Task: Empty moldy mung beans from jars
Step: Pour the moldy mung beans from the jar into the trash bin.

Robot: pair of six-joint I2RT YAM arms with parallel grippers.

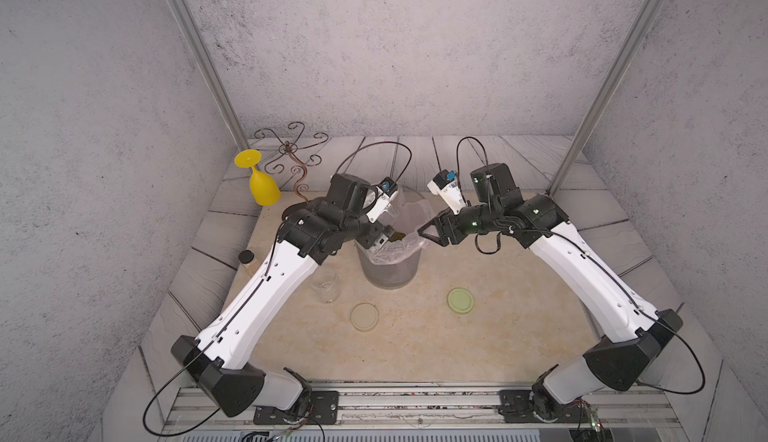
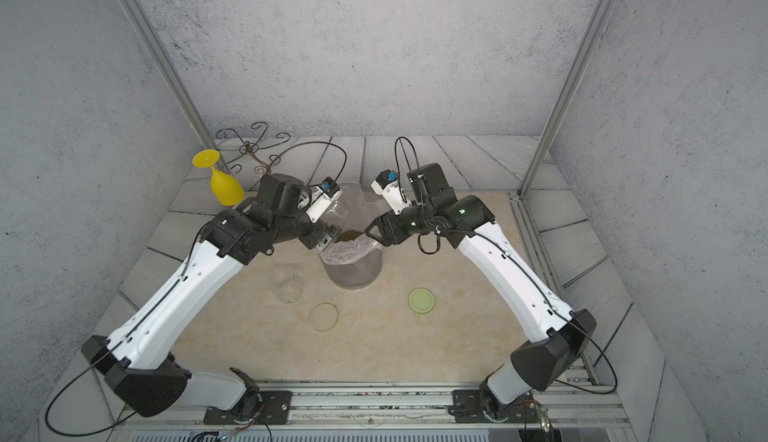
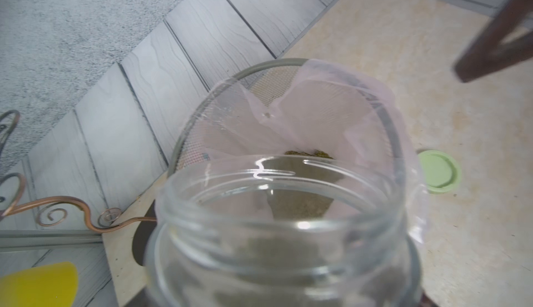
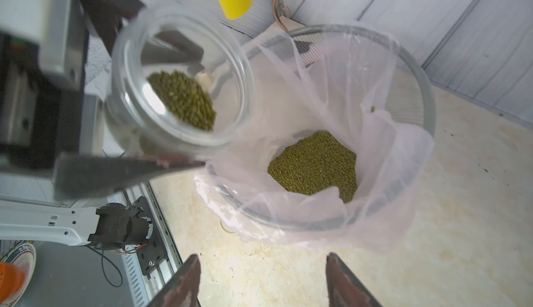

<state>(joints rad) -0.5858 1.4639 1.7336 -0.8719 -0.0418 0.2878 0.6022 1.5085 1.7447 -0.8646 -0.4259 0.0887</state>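
My left gripper (image 1: pixel 384 234) is shut on a clear glass jar (image 4: pixel 178 80) and holds it tilted, mouth toward the grey bin (image 1: pixel 388 269). Olive-green mung beans (image 4: pixel 184 100) lie inside that jar near its mouth. A pile of mung beans (image 4: pixel 314 165) sits in the bin's plastic liner. The held jar (image 3: pixel 277 233) fills the lower middle of the left wrist view and hides the jaws there. My right gripper (image 4: pixel 262 262) is open and empty, just right of the bin in both top views. A second jar (image 1: pixel 326 286) stands empty and upright on the table, left of the bin.
A beige lid (image 1: pixel 364 317) and a pale green lid (image 1: pixel 460 300) lie flat in front of the bin. A yellow goblet (image 1: pixel 262 186) hangs upside down on a wire stand (image 1: pixel 291 149) at the back left. A black-capped bottle (image 1: pixel 246 259) stands beside the left arm.
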